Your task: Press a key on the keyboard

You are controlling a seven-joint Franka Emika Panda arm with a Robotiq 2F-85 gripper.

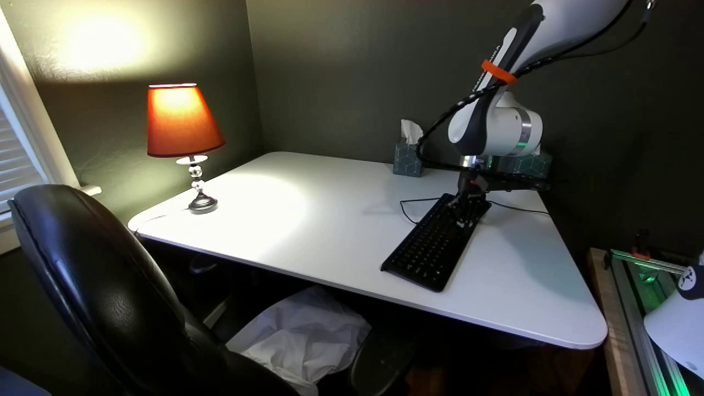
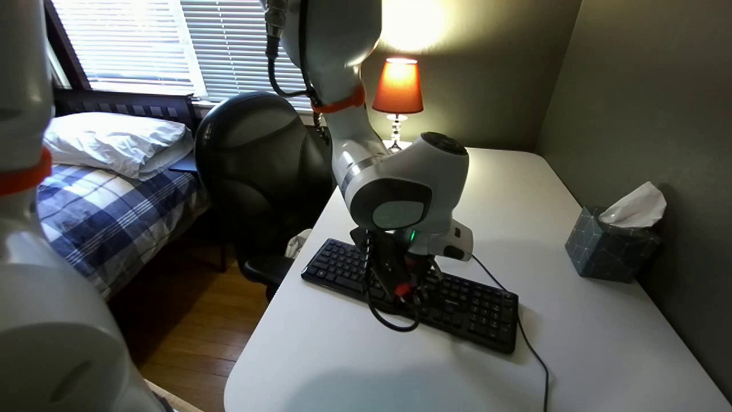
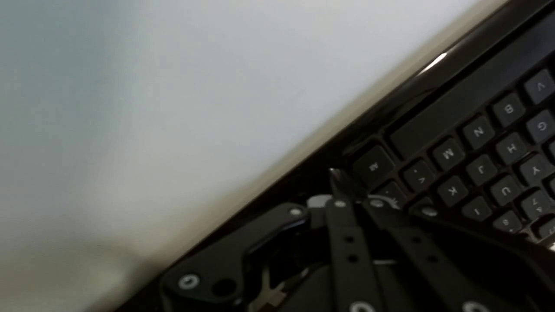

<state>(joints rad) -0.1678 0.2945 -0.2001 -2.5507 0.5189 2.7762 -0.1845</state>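
The keyboard [image 1: 432,245] is long, flat and black, slanting right of centre in an exterior view, with the gripper [image 3: 348,186] over its upper part. In the wrist view its dark keys [image 3: 481,169], their pale letters turned upside down, fill the right side, and a glossy border catches the light. A thin dark cable [image 2: 532,346] trails to the lower right in an exterior view.

It lies on a white desk [image 1: 330,220]. A lit orange-red lamp [image 1: 181,124] stands at the left before a dark green-grey wall [image 1: 352,82]; a black chair [image 1: 99,286] fills the lower left. At the left of an exterior view a plaid-covered bed [image 2: 120,212] shows below window blinds [image 2: 126,46].

The fingers [image 3: 339,184] are drawn together into a narrow tip beside the Alt key [image 3: 373,167]; it is too dark there to say fairly whether they touch it. The arm [image 2: 434,177] covers the keyboard's middle in an exterior view. One patterned tissue box [image 1: 407,159] is plain right of centre, another [image 1: 533,164] half hidden behind the arm. The wrist view cuts the keyboard off at the right.
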